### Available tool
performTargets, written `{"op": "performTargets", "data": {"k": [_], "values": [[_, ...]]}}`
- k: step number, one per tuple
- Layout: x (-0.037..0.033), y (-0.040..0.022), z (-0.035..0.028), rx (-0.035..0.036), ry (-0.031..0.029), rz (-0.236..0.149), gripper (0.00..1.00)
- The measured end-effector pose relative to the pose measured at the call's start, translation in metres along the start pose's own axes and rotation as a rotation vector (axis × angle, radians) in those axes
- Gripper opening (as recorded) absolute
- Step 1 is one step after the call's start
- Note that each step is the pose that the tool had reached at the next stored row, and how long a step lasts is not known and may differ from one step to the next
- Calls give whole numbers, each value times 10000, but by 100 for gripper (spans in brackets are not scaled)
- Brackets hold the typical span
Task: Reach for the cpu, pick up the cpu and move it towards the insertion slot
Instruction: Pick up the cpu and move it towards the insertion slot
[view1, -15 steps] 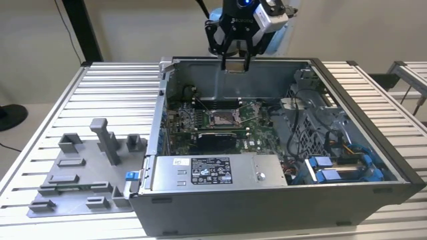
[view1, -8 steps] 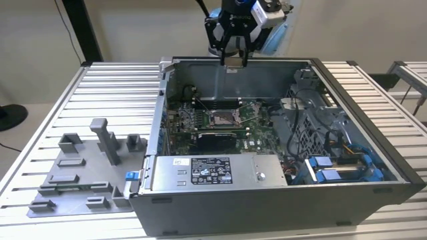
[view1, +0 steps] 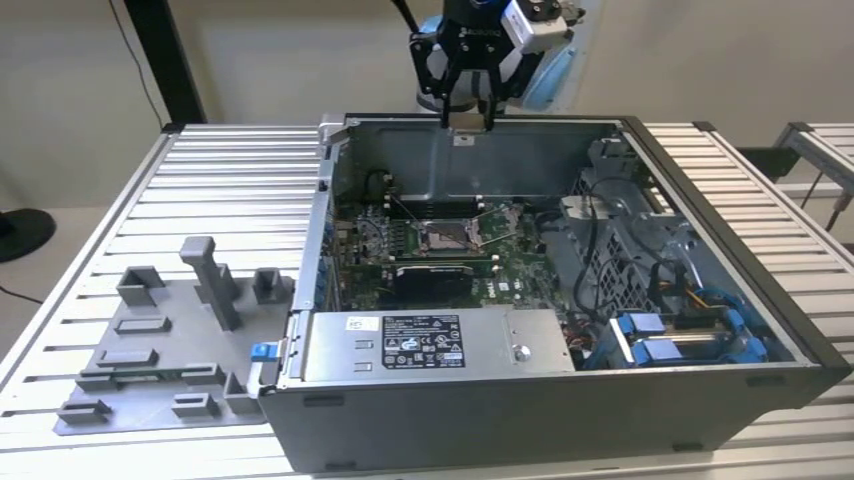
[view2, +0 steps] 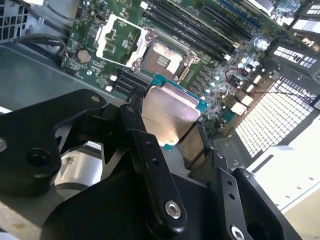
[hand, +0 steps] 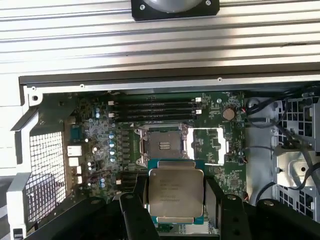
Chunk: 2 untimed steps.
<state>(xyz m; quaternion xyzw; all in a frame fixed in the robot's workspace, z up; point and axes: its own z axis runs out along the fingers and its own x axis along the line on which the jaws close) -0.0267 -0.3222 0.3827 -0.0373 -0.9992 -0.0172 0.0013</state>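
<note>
My gripper (view1: 467, 118) hangs high over the motherboard in the open computer case (view1: 801, 330), shut on the cpu (view1: 467, 122). In both wrist views the cpu (view2: 170, 114) (hand: 175, 192) is a silvery square chip with a teal rim, clamped by its edges between the black fingers (view2: 145, 150) (hand: 212, 200). The insertion slot (view1: 443, 237) lies on the motherboard, well below the gripper. It has a shiny metal frame and a dark centre (view2: 161, 59) (hand: 162, 145), and it stands open with nothing in it.
A grey plastic fixture tray (view1: 160, 350) with upright blocks sits on the slatted table at the exterior view's left. Inside the case are a power supply box (view1: 427, 342) at the front, cables and blue parts (view1: 667, 340) at the right, and memory slots (hand: 155, 107).
</note>
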Motion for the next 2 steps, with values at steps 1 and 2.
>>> {"op": "performTargets", "data": {"k": [1, 2], "values": [[0, 0, 0, 0, 0, 0, 0], [0, 0, 0, 0, 0, 0, 0]]}}
